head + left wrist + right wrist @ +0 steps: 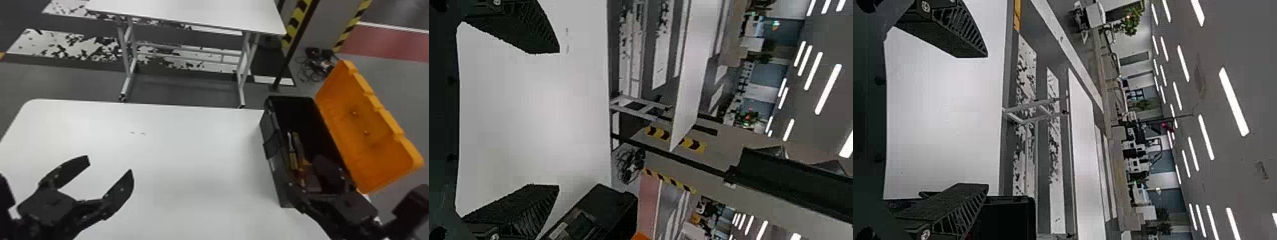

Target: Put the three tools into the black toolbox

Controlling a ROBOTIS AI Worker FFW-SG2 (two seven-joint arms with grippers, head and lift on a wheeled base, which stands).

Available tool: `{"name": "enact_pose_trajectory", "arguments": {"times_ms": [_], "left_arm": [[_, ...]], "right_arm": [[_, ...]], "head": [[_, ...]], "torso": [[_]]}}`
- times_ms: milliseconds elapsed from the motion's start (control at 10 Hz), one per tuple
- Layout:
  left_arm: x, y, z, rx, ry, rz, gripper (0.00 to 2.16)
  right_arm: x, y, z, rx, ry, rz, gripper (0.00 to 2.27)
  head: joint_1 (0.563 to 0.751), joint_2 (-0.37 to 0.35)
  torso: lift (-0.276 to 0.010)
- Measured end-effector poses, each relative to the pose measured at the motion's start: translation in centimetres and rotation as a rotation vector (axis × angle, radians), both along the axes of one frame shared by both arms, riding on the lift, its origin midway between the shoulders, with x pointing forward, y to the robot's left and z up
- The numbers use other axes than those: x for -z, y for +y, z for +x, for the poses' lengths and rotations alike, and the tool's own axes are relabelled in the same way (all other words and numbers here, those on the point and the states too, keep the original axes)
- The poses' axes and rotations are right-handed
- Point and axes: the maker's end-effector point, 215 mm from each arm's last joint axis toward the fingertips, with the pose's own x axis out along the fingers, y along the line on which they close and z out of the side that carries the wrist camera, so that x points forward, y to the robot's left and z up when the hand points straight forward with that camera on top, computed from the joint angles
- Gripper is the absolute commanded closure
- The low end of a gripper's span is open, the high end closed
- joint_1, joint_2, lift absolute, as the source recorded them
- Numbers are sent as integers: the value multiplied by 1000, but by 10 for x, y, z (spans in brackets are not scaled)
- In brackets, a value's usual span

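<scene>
Black two-fingered right gripper (987,120): wide open, empty | yellow-handled metal tools (293,158): inside black plastic toolbox (280,178), far-left of gripper's palm, long axes roughly near-to-far | right arm nearer

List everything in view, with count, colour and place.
Toolbox: one, black, on the near table's right side
Lid: one, orange, open on the toolbox's right
Tools: at least two, partly yellow, inside the toolbox; exact count unclear
Near table: one, white, before the robot
Far table: one, white, beyond it
Cables: one heap, dark, on the floor
Ceiling lights: several, white, overhead
Left gripper: one, black, open over the near table
Right gripper: one, black, open by the toolbox's near end
</scene>
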Motion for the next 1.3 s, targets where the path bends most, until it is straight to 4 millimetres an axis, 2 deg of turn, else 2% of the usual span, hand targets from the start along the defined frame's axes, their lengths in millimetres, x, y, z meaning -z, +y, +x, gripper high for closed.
{"name": "enact_pose_trajectory", "arguments": {"times_ms": [100, 200, 500, 600, 800, 900, 1100, 1300], "left_arm": [[-12, -1, 1, -12, -73, 16, 36], [-16, -4, -1, -14, -118, 33, 36], [-18, -3, -24, -28, -169, 27, 36], [-24, 7, -33, -80, -187, 31, 36], [-31, 25, -43, -168, -226, 44, 36], [-37, 31, -48, -202, -261, 52, 36], [-44, 32, -61, -222, -299, 53, 36], [-41, 31, -72, -224, -293, 38, 36]], "right_arm": [[0, -4, -2, 16, -43, -15, 76], [3, -11, -4, 33, -78, -26, 76], [18, -38, -27, 80, -128, -59, 76], [22, -50, -41, 99, -141, -71, 70], [16, -60, -66, 127, -189, -90, 66], [14, -57, -75, 130, -204, -87, 63], [8, -42, -87, 120, -235, -76, 60], [4, -35, -96, 114, -248, -74, 56]], "head": [[695, -143], [695, -161], [695, -224], [695, -242], [695, -248], [695, -237], [695, -213], [695, -208]], "torso": [[-51], [-51], [-51], [-51], [-51], [-51], [-51], [-51]]}}
